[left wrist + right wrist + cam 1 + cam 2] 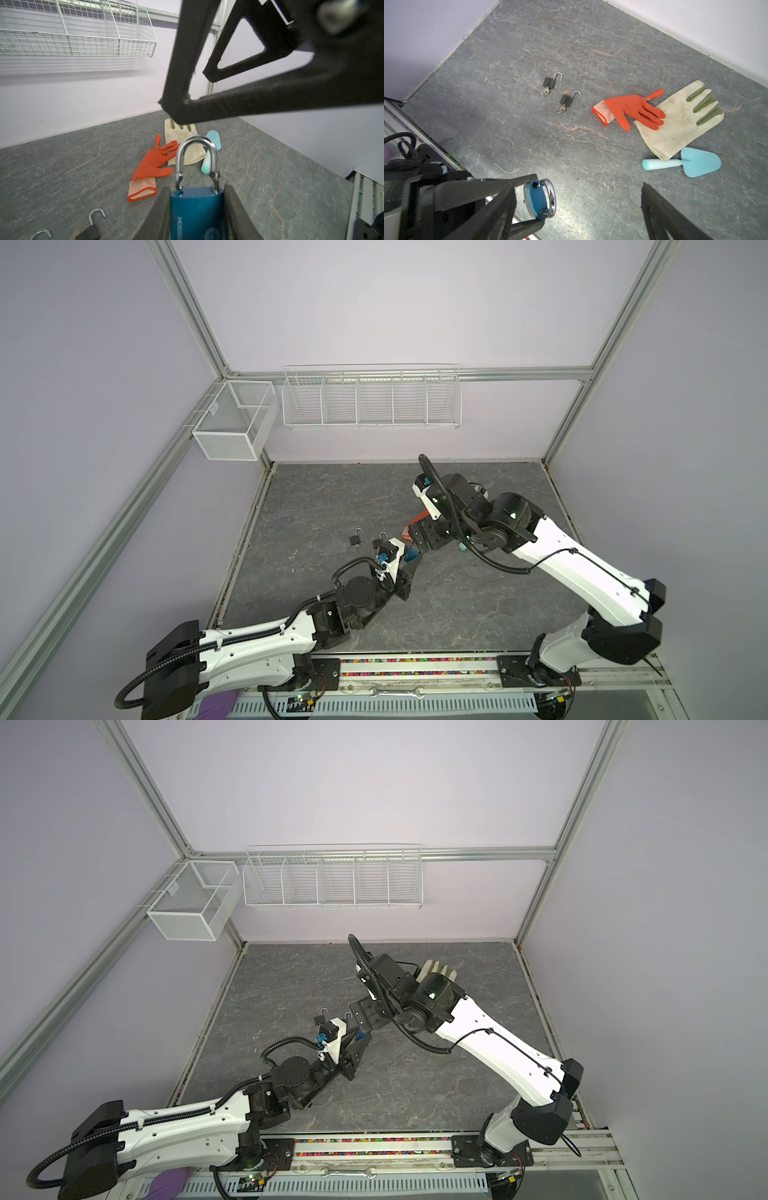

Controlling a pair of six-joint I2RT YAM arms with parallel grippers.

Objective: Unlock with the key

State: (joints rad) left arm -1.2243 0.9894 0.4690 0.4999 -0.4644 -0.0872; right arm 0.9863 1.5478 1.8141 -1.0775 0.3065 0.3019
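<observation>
Left of the tabletop's (316, 497) middle, well clear of every edge: a black padlock (549, 82) and, just beside it, a second black padlock (566, 101). Both lay flat, shackles swung open, keys (545, 91) in their keyholes. Those two looked done.

Near the middle, raised off the tabletop: the left gripper (532, 201), jaws clamped on the body of a blue padlock (197, 214), shackle end turned toward the other arm. One shackle leg seemed lifted just clear of its hole, so it may have sprung; I could not be sure. Its keyhole end was hidden and no key showed there. My reading: this was the last one, either open already or yet to be unlocked.

Just to its right, the right gripper (578, 187) hung with jaws spread wide, holding nothing.

Further right, lying together: an orange glove (631, 108) overlapping a cream glove (679, 124), and a blue trowel (699, 163), its handle against the cream glove's cuff.

Count: three padlocks, two keys seen, two gloves, one trowel.
</observation>
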